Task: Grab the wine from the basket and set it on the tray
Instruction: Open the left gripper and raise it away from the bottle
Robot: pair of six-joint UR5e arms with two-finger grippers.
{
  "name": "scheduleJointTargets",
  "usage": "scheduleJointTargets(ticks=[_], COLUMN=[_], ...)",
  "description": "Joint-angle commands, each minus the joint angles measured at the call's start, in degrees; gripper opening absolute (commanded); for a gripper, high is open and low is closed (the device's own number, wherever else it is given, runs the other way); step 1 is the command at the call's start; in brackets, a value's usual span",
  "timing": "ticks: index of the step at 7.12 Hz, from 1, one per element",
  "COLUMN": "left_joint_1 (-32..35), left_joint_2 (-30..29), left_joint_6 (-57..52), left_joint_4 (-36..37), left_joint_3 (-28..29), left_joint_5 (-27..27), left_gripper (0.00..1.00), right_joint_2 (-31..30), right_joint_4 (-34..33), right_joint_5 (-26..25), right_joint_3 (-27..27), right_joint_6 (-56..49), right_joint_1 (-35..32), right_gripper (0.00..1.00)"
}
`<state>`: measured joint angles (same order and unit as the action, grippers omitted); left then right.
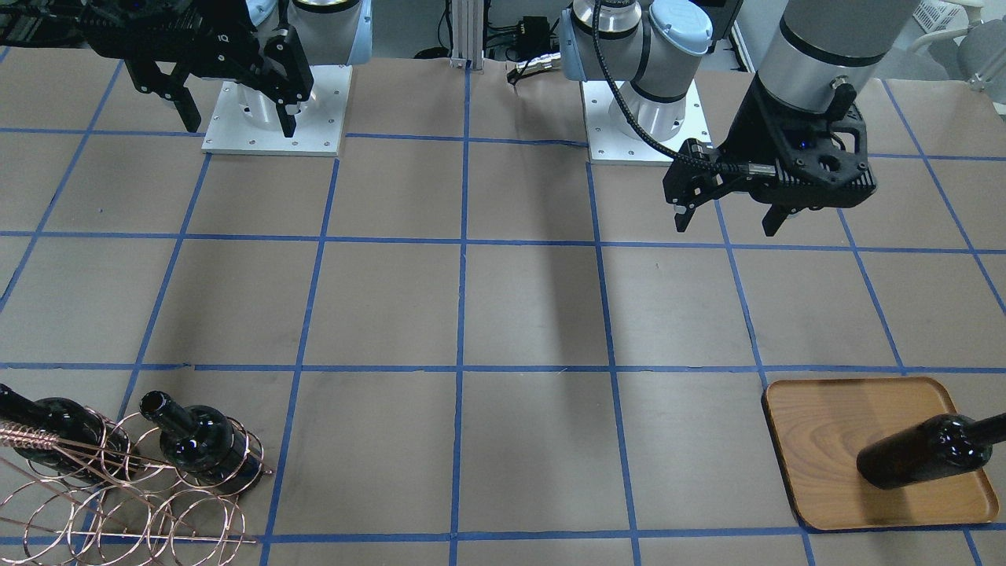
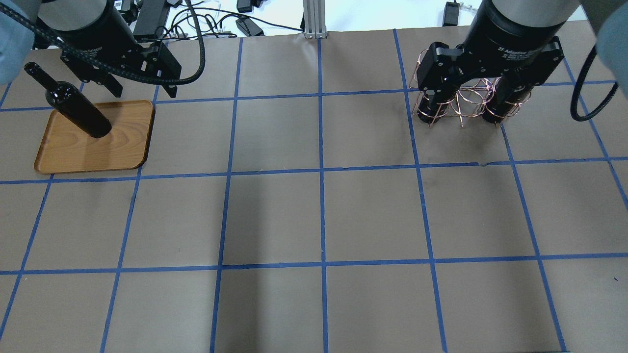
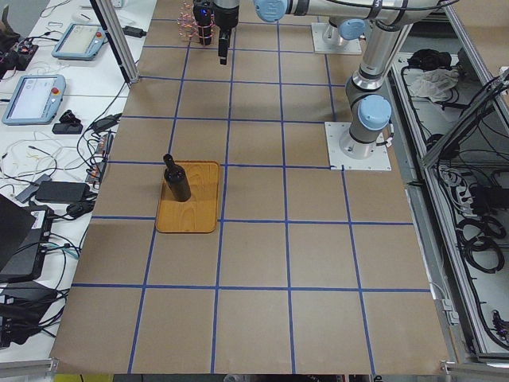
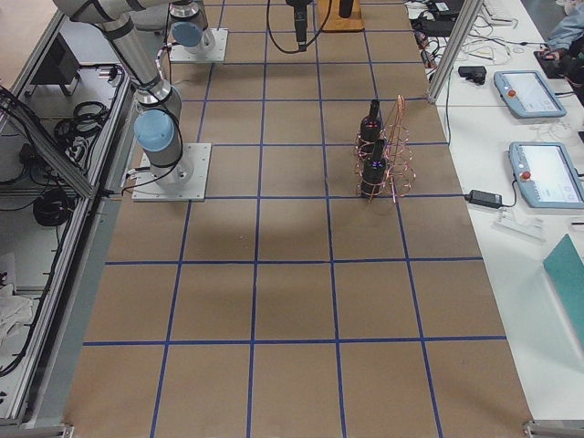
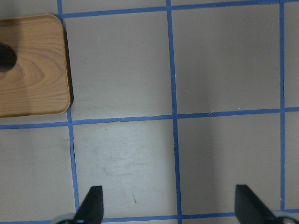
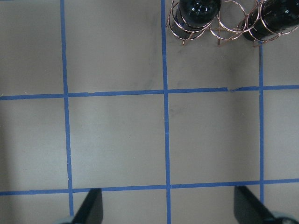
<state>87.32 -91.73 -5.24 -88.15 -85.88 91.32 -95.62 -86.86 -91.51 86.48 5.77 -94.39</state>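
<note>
One wine bottle (image 1: 927,452) stands upright on the wooden tray (image 1: 825,440), also seen in the overhead view (image 2: 73,105) on the tray (image 2: 117,147). Two more wine bottles (image 1: 204,448) (image 1: 47,428) sit in the copper wire basket (image 1: 118,503), which the right wrist view shows at its top edge (image 6: 224,30). My left gripper (image 1: 727,220) is open and empty, raised beside the tray on the robot's side; its fingertips (image 5: 93,200) hang over bare table. My right gripper (image 1: 236,110) is open and empty, high up on the robot's side of the basket (image 2: 466,93).
The table is brown paper with a blue tape grid (image 2: 321,176). Both arm bases (image 1: 275,118) (image 1: 644,118) stand along the robot's edge. Cables and tablets lie on side benches beyond the table (image 4: 538,173).
</note>
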Motion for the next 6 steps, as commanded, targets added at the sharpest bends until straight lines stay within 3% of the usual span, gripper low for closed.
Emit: scheduleJointTargets(ticks=[1, 6], left_joint_1=[0.04, 0.04], left_joint_2=[1.46, 3.31], left_joint_6=[1.62, 1.72], left_joint_4=[0.00, -2.20], left_joint_3=[-1.39, -1.57], left_joint_5=[0.00, 0.26], left_gripper=[1.00, 1.00], right_joint_2=[0.00, 0.00], right_joint_4=[0.02, -0.07], right_joint_5=[0.02, 0.20], right_joint_3=[0.01, 0.01], right_joint_6=[0.03, 0.03], right_joint_1=[0.00, 0.00], right_gripper=[1.00, 1.00])
